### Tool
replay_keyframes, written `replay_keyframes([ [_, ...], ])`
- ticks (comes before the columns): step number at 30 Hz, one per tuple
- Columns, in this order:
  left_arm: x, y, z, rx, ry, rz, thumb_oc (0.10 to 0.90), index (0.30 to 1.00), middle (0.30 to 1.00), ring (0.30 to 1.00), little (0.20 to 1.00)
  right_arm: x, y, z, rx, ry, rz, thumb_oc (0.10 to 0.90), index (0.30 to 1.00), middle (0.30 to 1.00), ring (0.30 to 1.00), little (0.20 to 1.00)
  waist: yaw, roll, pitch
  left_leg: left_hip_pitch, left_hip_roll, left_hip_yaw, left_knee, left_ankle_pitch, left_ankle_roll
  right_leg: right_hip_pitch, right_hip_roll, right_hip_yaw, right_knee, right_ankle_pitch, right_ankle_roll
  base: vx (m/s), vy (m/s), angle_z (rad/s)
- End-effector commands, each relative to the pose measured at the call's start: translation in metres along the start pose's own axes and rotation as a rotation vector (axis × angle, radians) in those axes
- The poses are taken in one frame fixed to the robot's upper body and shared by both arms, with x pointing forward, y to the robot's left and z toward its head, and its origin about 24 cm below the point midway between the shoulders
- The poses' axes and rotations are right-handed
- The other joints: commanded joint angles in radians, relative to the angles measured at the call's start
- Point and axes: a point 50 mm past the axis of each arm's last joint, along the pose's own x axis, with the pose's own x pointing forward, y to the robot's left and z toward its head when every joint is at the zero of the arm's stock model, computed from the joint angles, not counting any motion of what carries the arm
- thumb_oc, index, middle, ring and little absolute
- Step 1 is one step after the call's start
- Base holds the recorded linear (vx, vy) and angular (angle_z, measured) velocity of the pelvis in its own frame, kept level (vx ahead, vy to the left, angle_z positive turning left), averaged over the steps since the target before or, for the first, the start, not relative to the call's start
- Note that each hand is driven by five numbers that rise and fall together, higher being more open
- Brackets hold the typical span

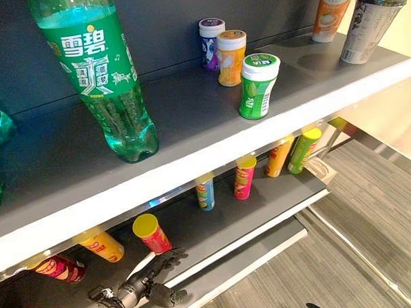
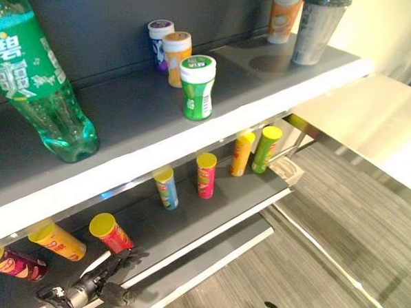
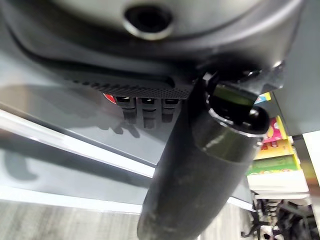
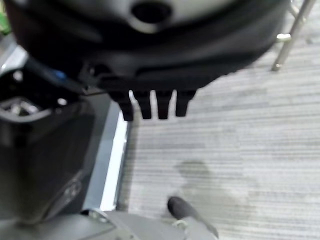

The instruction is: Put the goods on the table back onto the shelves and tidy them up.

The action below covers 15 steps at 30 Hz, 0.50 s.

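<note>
Grey shelves (image 1: 190, 120) stocked: green soda bottle (image 1: 101, 70) and green jar (image 1: 258, 86) upright on top, red can (image 1: 152, 234) standing below. Left hand (image 1: 153, 274) at lower shelf edge just beside that can, fingers (image 1: 171, 256) relaxed, empty. Right hand (image 4: 150, 60) over carpet (image 4: 240, 130), fingers straight.

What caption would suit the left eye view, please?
Left hand reaches toward a red yellow-lidded chip can on the lower shelf.

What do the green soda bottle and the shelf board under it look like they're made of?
Green soda bottle: apparently clear green-tinted plastic, glossy, the shelf showing through its base. Upper shelf board: probably painted metal, matte grey with a pale front edge; the look leaves this open.
</note>
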Motion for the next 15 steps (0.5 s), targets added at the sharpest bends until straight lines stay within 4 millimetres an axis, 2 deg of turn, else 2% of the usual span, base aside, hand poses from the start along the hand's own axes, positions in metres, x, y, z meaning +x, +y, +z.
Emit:
replay_keyframes([
  [1,0.009,0.031,0.033,0.061,-0.169,0.152,0.8,0.9,0.9,0.9,0.9,-0.002,-0.023,-0.006,-0.024,-0.018,-0.082,0.8,0.9,0.9,0.9,0.9,-0.01,-0.003,-0.01,0.01,0.053,-0.034,0.006,-0.008,-0.073,0.01,0.021,0.03,0.013,0.003,0.045,0.0,0.0,0.0],
  [15,0.03,0.039,0.031,0.15,-0.132,0.28,0.8,0.9,0.9,0.9,0.9,-0.003,-0.023,-0.005,-0.012,-0.021,-0.105,0.8,0.9,0.9,0.9,0.9,-0.02,-0.003,-0.002,0.014,0.055,-0.031,0.005,-0.006,-0.075,0.013,0.022,0.028,0.012,-0.001,0.043,0.0,0.0,0.0],
])
